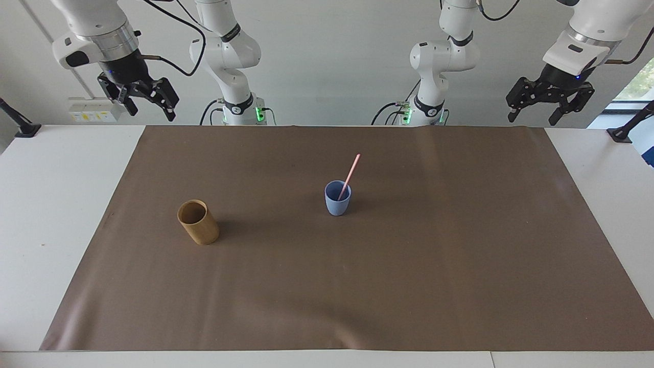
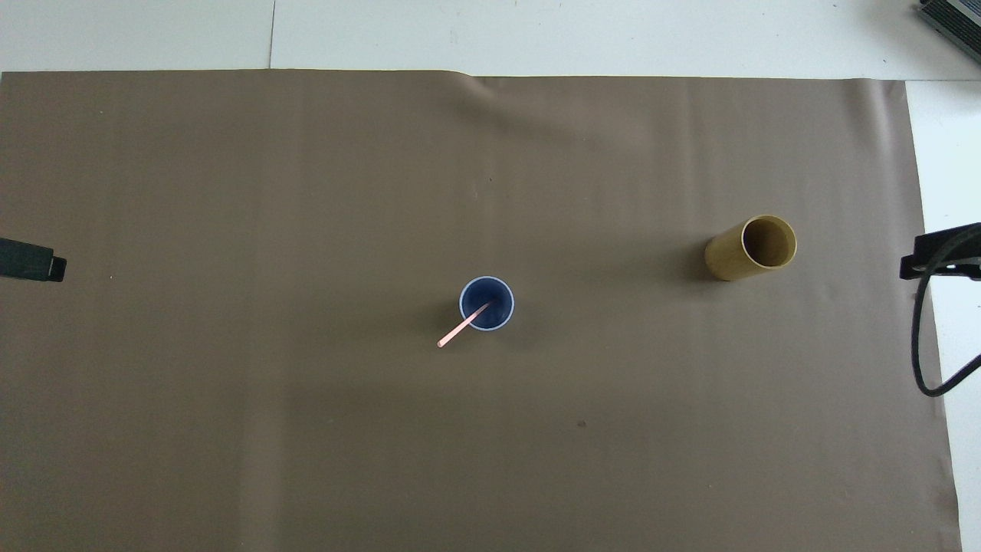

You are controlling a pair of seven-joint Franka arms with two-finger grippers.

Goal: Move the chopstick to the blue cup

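One chopstick [image 1: 350, 176] leaned toward one o'clock inside the blue cup [image 1: 337, 199] at mid-tabletop; the transfer looked finished. Both grippers, left [image 1: 550, 108] and right [image 1: 138, 99], hung raised, fingers spread, holding nothing; no further move seemed needed.

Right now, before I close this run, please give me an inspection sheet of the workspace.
Surface: brown mat on a white table.
Job's things: chopstick leans in the upright blue cup.
Clutter: tan cup stands toward the right arm's end.
Grippers: right gripper open, empty, raised over its table edge; left gripper open, empty, waiting.
Cables: black cable loops from the right arm.
Surroundings: wall socket box.
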